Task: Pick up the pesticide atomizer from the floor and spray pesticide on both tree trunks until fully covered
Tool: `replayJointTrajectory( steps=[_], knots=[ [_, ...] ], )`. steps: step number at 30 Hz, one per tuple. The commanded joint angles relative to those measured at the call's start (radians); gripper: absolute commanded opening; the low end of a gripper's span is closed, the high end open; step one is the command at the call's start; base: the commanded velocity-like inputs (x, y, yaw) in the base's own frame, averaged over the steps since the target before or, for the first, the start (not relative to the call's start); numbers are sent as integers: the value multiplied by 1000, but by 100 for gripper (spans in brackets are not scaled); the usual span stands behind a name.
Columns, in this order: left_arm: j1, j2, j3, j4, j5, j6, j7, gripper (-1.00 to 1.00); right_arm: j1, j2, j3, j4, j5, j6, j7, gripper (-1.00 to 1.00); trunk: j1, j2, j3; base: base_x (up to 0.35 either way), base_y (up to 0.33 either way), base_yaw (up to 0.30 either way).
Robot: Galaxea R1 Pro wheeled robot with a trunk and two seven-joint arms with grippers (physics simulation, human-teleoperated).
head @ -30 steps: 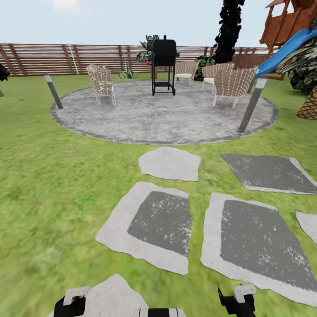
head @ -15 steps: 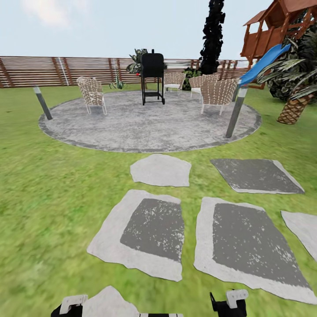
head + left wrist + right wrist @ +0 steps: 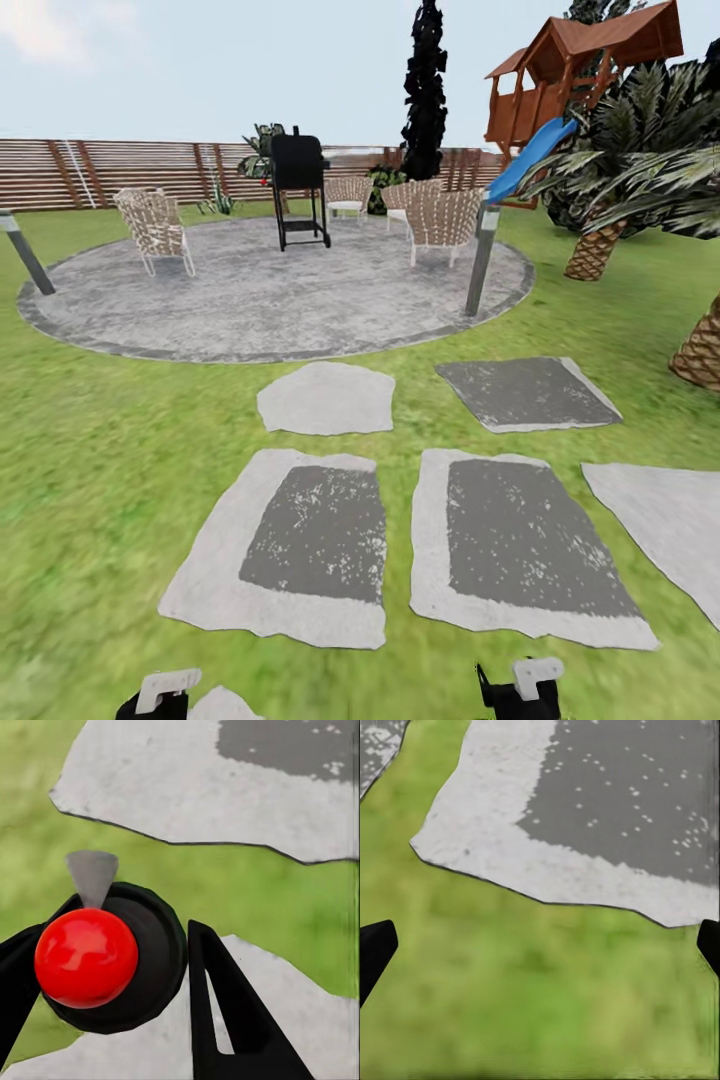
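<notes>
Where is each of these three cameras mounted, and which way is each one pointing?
Head view: on the robot's head, looking forward and down over the lawn and stepping stones toward a round patio; left gripper and right gripper peek in at the lower edge.
Left wrist view: near the left gripper, looking down at grass and stone; black fingers flank a red-topped black object.
Right wrist view: near the right gripper, looking down; black fingertips spread wide.
Shared: grass and grey paving stones appear in all views.
</notes>
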Motion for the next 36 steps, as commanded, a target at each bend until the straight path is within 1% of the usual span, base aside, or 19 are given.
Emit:
replayJointTrajectory(
  steps=[1,10,25,32,36],
  knots=[
    [0,0,0,0,0,0,0,-100,0,0,0,0,0,0,0,100,-4,7,4,0,0,-266],
    [0,0,0,0,1,0,0,-100,0,0,0,0,0,0,0,100,-38,70,40,0,0,-267],
    [0,-5,-2,-2,1,2,-1,-100,0,0,0,0,0,0,0,100,-38,70,53,0,-4,-267],
    [0,-9,-5,-2,-9,0,-1,-100,0,0,0,0,0,0,0,100,-38,70,56,-9,-214,-284],
    [-1,-9,-5,-2,-9,0,-1,-100,0,1,0,0,0,0,0,100,-38,70,56,-155,-237,-298]
  ],
)
